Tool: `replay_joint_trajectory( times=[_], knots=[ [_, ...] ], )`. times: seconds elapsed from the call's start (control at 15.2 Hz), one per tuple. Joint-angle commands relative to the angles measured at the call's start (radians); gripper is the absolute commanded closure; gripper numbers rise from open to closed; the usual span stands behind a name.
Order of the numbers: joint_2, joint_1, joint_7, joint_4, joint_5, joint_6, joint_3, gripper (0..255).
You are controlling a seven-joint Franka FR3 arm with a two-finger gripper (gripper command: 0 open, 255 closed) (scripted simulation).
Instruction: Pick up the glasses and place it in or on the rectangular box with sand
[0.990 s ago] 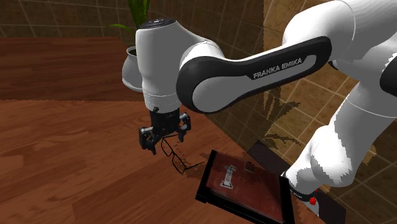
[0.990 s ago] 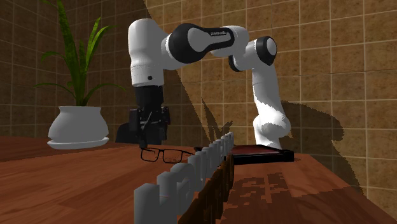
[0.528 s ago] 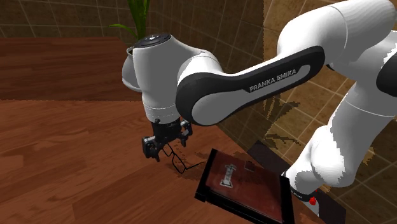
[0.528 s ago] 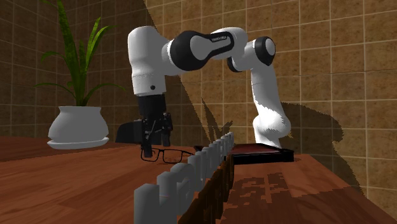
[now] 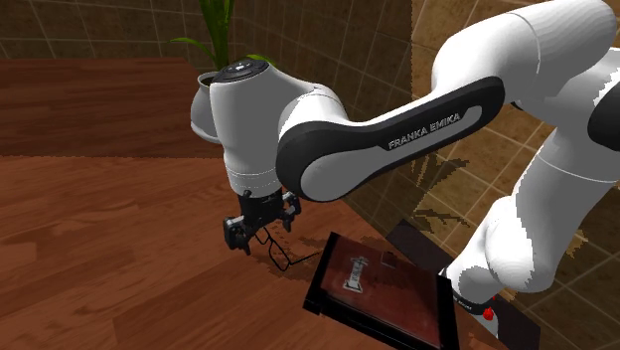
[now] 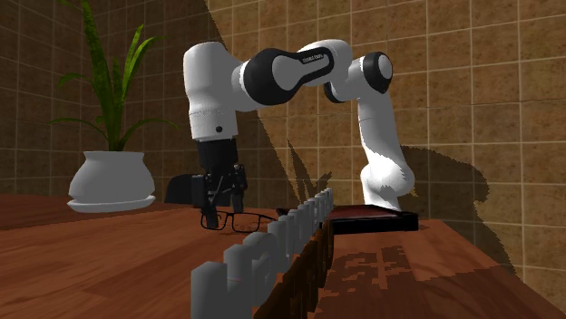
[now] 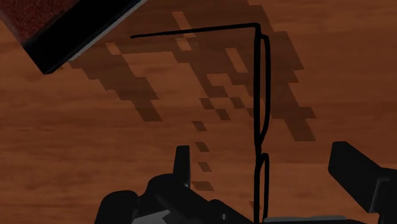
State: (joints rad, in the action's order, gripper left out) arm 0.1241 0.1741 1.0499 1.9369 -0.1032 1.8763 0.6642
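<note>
Wood planking is stretching wide toward the shoulder view's left, with tiled walls [image 5: 119, 30] closing it off behind. In that view the gripper [image 5: 262, 229] is hanging low over the glasses [image 5: 281, 256], which are lying on the wood just beside the near corner of the box [image 5: 324, 296] — a dark tray with reddish-brown sand. A white plant pot [image 5: 203, 99] is peeking out behind the arm [image 5: 397, 124].

Seen from the second exterior view, the gripper [image 6: 222, 210] is reaching down almost to the surface, right at the glasses [image 6: 238, 220]. The box [image 6: 381, 224] is sitting behind them, at the foot of the arm. A row of grey blocks [image 6: 272, 243] is running toward the camera, and the plant pot [image 6: 109, 179] is standing well apart at that view's left.

Through the wrist view, the gripper [image 7: 261, 153] is standing wide open: its fingers [image 7: 182, 162] are flanking the front of the glasses [image 7: 262, 95] without touching it — holding nothing. One temple is stretching toward the box's black corner [image 7: 70, 48], and bare wood is lying between them.
</note>
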Motion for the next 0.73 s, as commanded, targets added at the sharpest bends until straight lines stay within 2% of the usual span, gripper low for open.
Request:
replay_joint_trajectory(
  times=[0.0, 0.66],
  knots=[
    [0.000, 0.000, 0.000, 0.000, 0.000, 0.000, 0.000, 255],
    [-0.005, -0.001, -0.003, -0.008, 0.004, -0.012, 0.000, 255]
  ],
)
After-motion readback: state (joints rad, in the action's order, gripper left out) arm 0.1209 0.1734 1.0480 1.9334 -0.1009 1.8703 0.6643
